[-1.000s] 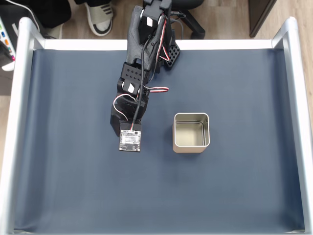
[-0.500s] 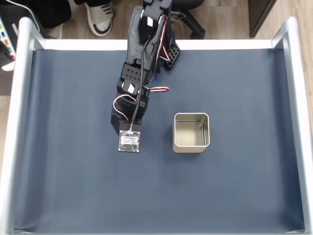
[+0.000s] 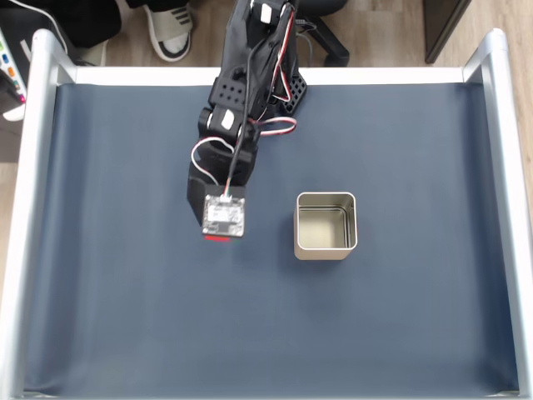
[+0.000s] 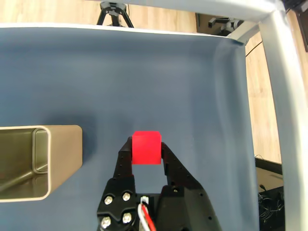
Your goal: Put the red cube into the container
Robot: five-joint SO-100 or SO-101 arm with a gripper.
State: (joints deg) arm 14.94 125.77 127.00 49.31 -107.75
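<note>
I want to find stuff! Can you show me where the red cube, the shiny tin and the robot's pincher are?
red cube (image 4: 146, 147): wrist view, middle of its front face.
container (image 3: 326, 253): fixed view, its near outer wall.
gripper (image 4: 146, 150): wrist view, midway between the fingertips, which are shut on the cube.

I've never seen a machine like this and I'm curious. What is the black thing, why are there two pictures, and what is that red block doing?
The black thing is a small robot arm standing on a table with a dark blue mat. One picture comes from a camera fixed above, looking down. The other comes from a little camera riding on the arm's wrist, so you see its own gripper from close up. The gripper is like two fingers, and they are shut on the red cube, one on each side of it. From above, just a red sliver peeks out under the arm. Beside it on the mat stands an open, empty metal tin. The cube is meant to go in there, but it isn't in yet.
</note>
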